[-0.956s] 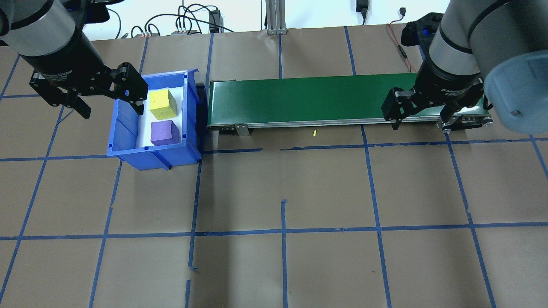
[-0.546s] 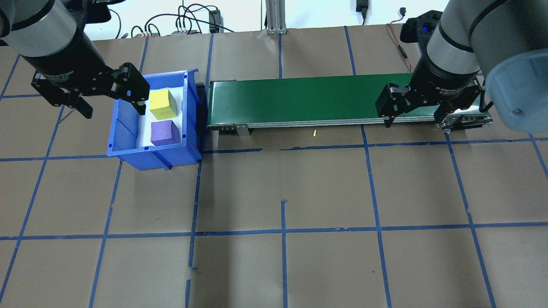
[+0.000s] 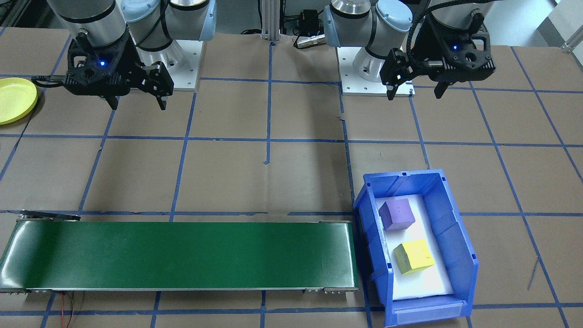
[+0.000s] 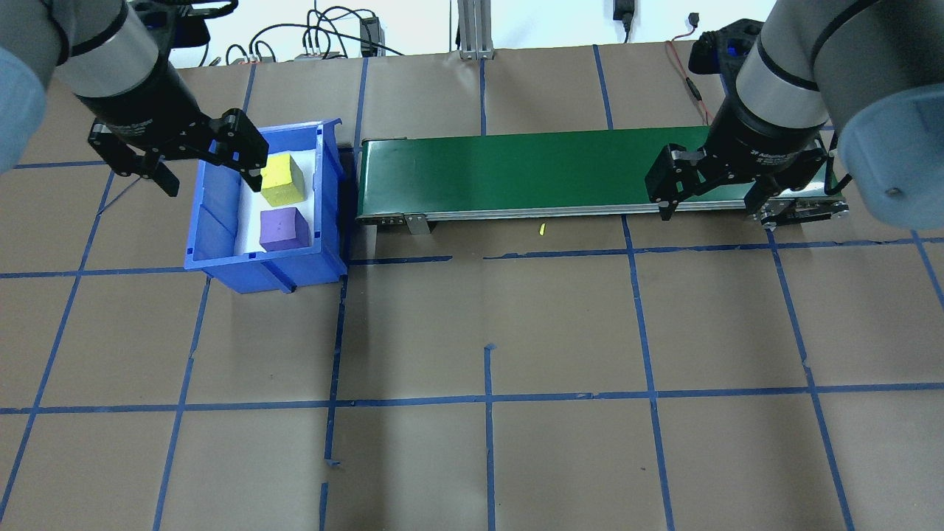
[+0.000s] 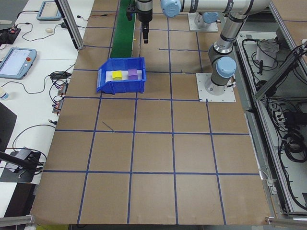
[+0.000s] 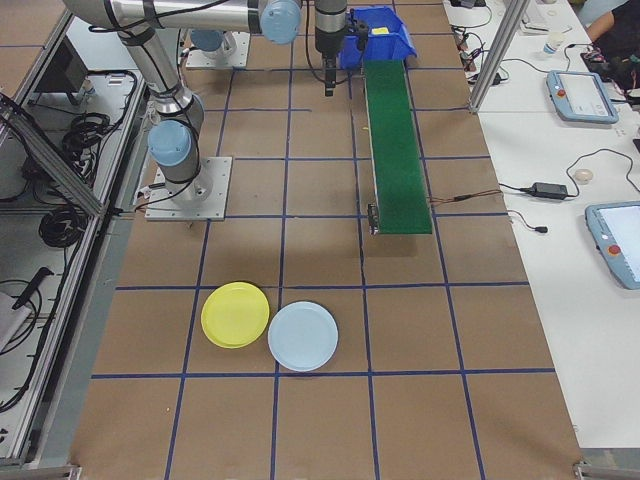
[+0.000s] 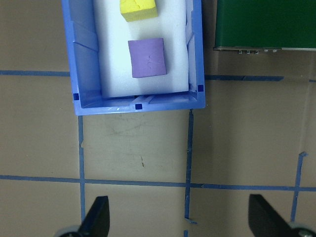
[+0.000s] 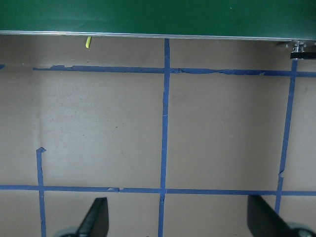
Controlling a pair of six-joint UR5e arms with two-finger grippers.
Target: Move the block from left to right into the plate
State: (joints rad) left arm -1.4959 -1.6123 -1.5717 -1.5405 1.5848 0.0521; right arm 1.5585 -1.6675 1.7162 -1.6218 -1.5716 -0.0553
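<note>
The left gripper [image 4: 193, 161] hangs with its jaws wide apart and holds nothing; it is above the table just beside the blue bin [image 4: 213, 236], on the robot's side of it. Ahead of its fingers, inside the bin, lie the purple block [image 7: 147, 58] and, farther on, the yellow block [image 7: 138, 8], both on white foam and apart from each other. The right gripper [image 4: 712, 195] is also wide open and empty, near the far end of the green belt [image 4: 516, 173]. The yellow plate [image 6: 235, 314] sits well apart from both grippers, beyond the belt end, touching or nearly touching a pale blue plate [image 6: 303, 336]. Risks, in my judgement: the bin walls are tall, so one finger can hit the rim on descent if the gripper is not centred over a block. Foam blocks may squash or turn in the grip. W/ two blocks, which one is meant is unclear. At the end, a drop into the wrong plate is possible, bc they stand so close.
</note>
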